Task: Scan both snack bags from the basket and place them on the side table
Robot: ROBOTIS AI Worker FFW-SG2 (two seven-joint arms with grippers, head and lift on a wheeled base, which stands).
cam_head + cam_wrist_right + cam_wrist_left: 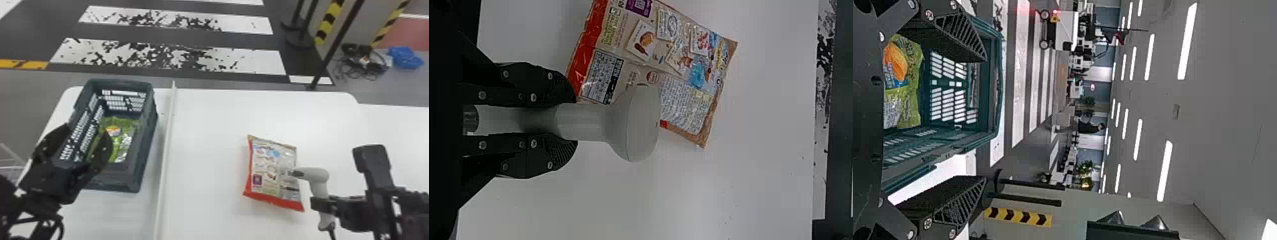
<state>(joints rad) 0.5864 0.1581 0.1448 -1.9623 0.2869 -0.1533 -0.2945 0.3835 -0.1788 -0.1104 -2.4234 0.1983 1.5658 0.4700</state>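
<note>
My left gripper (87, 135) stands open over the near left part of the dark green basket (148, 134). A green snack bag (116, 138) lies inside that basket. In the left wrist view the fingers of my left gripper (984, 120) are wide apart, with the green bag (910, 85) and the basket (990, 80) beyond them. My right gripper (319, 204) is shut on a grey handheld scanner (314, 175), whose head is beside the red and beige snack bag (274, 175) on the table. The right wrist view shows my right gripper (569, 120) around the scanner's handle (589, 121), with the bag (654, 65) behind.
A white raised strip (167, 140) runs along the white table (210, 153) between basket and red bag. Past the far edge are the striped floor and a black pole (335, 44). Another white surface (395, 127) adjoins at the right.
</note>
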